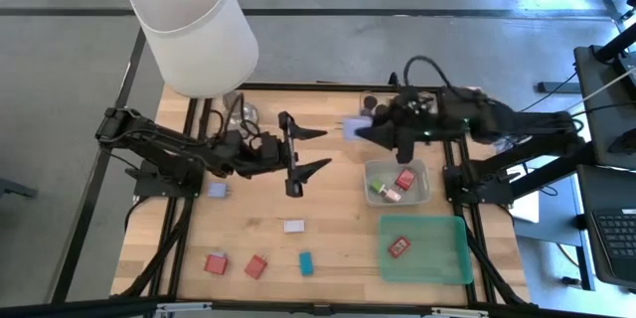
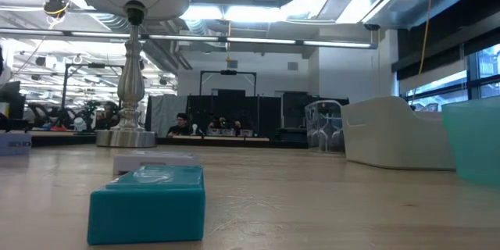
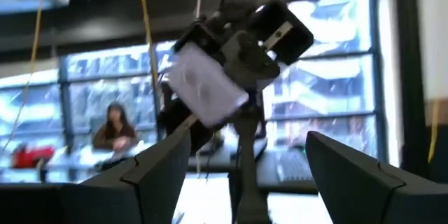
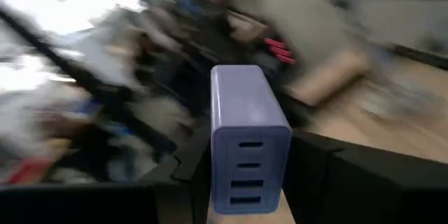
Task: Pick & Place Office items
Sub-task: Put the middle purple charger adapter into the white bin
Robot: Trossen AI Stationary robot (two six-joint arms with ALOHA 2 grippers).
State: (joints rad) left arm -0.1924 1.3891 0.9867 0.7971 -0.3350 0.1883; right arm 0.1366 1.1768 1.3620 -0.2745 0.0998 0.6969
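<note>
While the left gripper [image 1: 310, 162] is hanging with jaws spread wide and empty over the table's [image 1: 328, 221] middle, the right gripper [image 1: 360, 131] is clamping a lavender block [image 4: 248, 140] aloft beside the grey tray [image 1: 370, 173].

On my tabletop [image 1: 328, 199], wooden: one lamp [image 1: 194, 25], large white shade, far left corner; one grey tray [image 1: 422, 174], right of centre; one green tray [image 1: 447, 258], near right; one clear tray [image 1: 370, 99], far edge.
</note>
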